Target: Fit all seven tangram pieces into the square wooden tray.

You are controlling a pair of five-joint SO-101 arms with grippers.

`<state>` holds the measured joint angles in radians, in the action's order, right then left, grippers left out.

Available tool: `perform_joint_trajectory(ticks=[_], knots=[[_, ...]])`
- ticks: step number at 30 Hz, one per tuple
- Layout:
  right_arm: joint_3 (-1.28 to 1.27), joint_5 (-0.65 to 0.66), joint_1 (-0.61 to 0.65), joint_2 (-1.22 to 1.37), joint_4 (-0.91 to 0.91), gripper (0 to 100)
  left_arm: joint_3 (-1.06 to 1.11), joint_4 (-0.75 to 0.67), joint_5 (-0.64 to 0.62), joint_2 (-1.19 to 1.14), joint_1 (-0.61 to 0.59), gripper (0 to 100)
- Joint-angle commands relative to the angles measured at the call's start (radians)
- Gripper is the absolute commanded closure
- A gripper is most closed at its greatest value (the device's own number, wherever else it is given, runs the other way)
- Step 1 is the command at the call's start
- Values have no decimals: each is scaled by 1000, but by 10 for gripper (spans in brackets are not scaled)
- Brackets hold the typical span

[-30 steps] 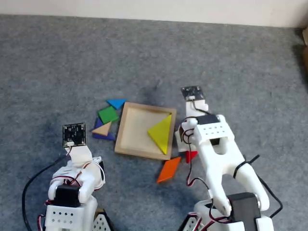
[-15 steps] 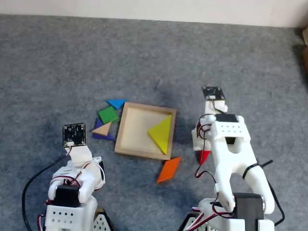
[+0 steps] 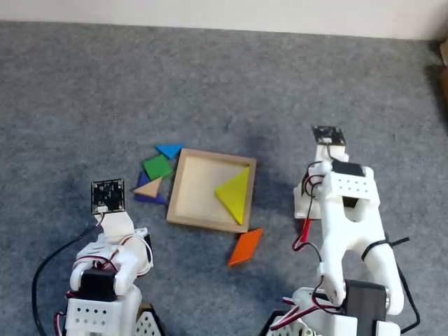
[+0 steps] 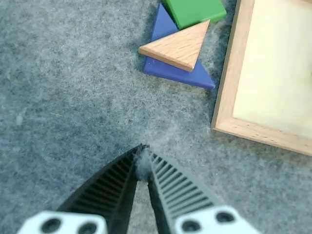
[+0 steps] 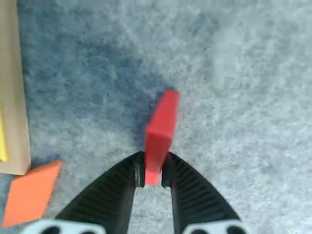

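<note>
The right gripper (image 5: 152,163) is right of the tray (image 3: 176,190), apart from it, over the grey felt (image 3: 105,91). Its jaws are clamped on a red piece (image 5: 161,129), which stands on edge between them and sticks out past the fingertips. A shadow lies on the felt behind the piece; I cannot tell whether it touches the felt. In the high view the red piece (image 3: 305,227) shows as a thin strip under that arm.

The left gripper (image 4: 142,157) is at the near left, apart from the tray's near-left corner. Its jaws are closed with nothing between them, tips together low over the felt.

The tray sits mid table, slightly turned. A yellow triangle (image 3: 236,192) lies inside it against the right wall; the rest of the floor is bare wood. An orange piece (image 3: 246,246) lies flat on the felt just near of the tray's near-right corner.

Left of the tray is a cluster of four pieces. A wood triangle (image 4: 178,45) lies on top of a blue triangle (image 4: 183,74), both just beside the tray's left wall. A green square (image 4: 195,10) touches them on the far side, and a light blue triangle (image 3: 169,150) lies just beyond it, by the tray's far-left corner
</note>
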<state>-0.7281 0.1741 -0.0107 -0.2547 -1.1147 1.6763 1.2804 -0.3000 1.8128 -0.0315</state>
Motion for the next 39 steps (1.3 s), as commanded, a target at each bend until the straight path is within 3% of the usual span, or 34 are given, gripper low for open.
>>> perform_joint_trajectory(ticks=[1,5,17,25,35,39], knots=[[62,31,-18,-42,-2,961,19,5,8,4,-7,995],[67,32,-19,-47,-8,962,19,5,8,4,-7,995],[142,249,50,-150,-8,993,19,5,8,4,-7,995],[143,331,236,-177,13,992,19,5,8,4,-7,995],[143,330,466,-171,136,992,19,5,8,4,-7,995],[173,327,499,-113,156,992,19,5,8,4,-7,995]])
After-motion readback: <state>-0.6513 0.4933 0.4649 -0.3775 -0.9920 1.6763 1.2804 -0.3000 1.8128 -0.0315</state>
